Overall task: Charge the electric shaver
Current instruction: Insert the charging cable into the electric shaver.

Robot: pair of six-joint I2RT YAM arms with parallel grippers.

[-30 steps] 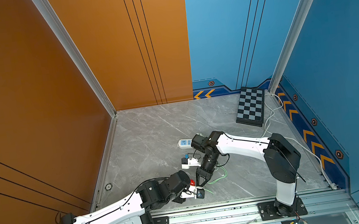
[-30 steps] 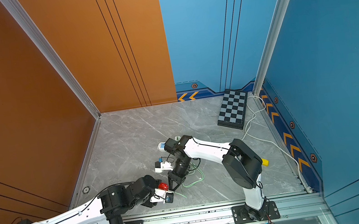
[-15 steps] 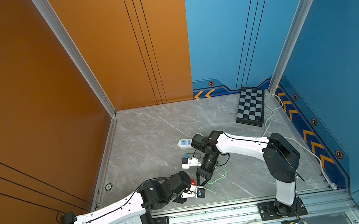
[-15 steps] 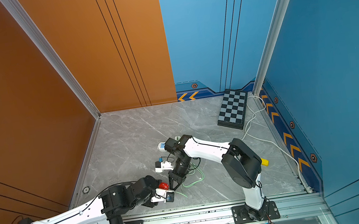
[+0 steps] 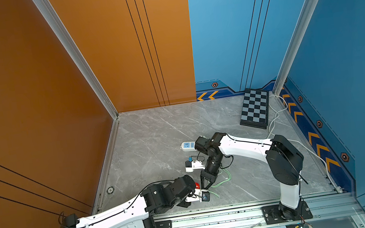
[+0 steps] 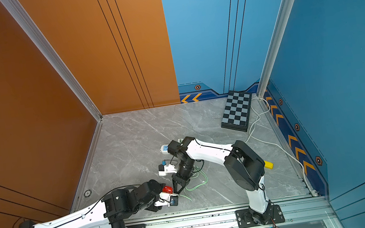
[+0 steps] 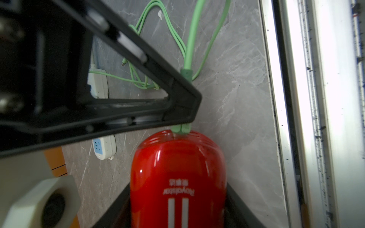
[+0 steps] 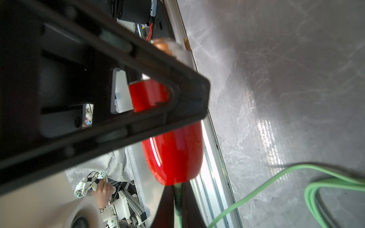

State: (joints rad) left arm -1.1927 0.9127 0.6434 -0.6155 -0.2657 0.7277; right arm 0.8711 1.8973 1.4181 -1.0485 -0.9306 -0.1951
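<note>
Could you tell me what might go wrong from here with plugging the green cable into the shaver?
1. The right gripper pinches the green plug at the rounded end of the electric shaver. Whether it is fully seated cannot be told, and a skewed push might bend it.
2. The shaver is glossy, so the left gripper might let it slide under that push.
3. The green cable loops nearby and could snag on withdrawal.

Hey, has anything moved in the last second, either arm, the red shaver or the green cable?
Nothing visibly changed. The left gripper still holds the electric shaver, and the right gripper stays shut on the green charging plug at the shaver's rounded end, with the green cable trailing over the marble tabletop.
</note>
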